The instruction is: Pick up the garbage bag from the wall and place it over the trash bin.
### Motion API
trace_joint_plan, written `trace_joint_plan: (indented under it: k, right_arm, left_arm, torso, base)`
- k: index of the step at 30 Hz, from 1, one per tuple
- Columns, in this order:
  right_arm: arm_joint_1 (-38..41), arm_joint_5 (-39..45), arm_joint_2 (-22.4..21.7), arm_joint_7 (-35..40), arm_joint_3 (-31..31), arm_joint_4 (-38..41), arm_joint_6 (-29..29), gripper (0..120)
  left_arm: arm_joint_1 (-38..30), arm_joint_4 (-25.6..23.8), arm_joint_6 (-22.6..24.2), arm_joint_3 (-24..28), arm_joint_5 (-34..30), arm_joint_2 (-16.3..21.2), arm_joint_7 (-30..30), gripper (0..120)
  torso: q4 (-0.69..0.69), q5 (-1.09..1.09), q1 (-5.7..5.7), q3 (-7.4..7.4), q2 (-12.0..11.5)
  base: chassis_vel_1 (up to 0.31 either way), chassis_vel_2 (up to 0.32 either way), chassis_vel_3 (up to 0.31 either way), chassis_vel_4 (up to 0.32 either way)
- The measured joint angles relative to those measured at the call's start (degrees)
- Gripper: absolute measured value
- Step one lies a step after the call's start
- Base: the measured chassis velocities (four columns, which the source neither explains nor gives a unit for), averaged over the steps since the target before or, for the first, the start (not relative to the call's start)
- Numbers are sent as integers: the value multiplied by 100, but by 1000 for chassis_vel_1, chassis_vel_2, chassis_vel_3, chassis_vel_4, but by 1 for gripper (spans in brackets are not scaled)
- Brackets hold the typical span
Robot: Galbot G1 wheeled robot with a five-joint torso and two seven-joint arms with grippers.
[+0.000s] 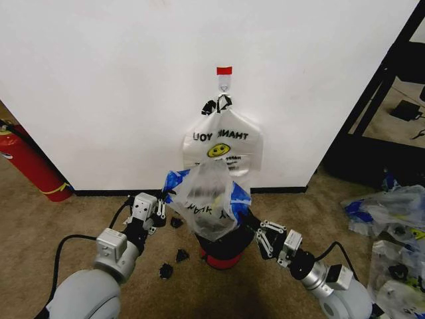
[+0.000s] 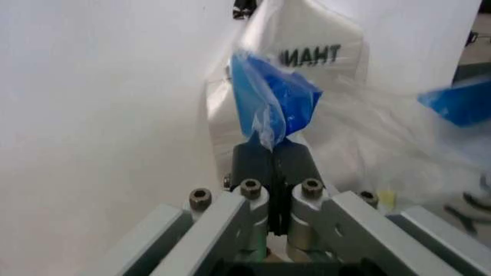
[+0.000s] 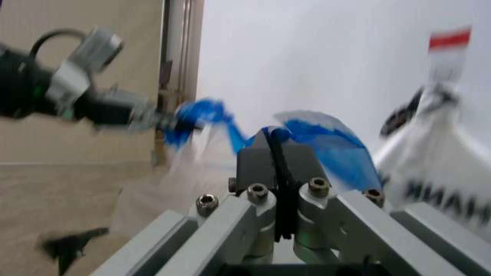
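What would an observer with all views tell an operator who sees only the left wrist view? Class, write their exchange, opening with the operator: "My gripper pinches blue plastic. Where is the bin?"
Observer: The bin stands by the wall, directly under the bag that your left gripper pinches.
Operator: Does the right gripper hold it too?
Observer: Yes, the right gripper is shut on the bag's opposite blue edge.
Operator: What does the THANK YOU bag hang from?
Observer: The THANK YOU bag hangs from a hook under red tape.
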Motion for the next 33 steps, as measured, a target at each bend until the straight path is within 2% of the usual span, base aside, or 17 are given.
trace_joint_plan:
  k: [6, 18, 26, 33]
  right_arm:
    - [168, 15, -14, 18, 177, 174, 12, 0]
    - [449, -130, 397, 202, -293, -734, 294, 0]
    - [628, -363, 502, 204, -484, -1367, 347, 0]
    - [748, -207, 304, 342, -807, -1810, 226, 0]
  left_arm:
    - [173, -34, 14, -59, -85, -60, 15, 0]
    - [-187, 0, 2, 134, -78, -60, 44, 0]
    - [-247, 430, -7, 468, 111, -260, 136, 0]
    - [-227, 801, 61, 788, 150, -445, 151, 0]
  torso:
    - [0, -1, 0, 0, 0]
    - [-2, 0, 0, 0, 0]
    - [-1, -1, 0, 0, 0]
    - [0, 0, 0, 0, 0]
  base:
    - [0, 0, 0, 0]
    - [0, 0, 0, 0]
    - [0, 0, 0, 0]
    - [0, 0, 0, 0]
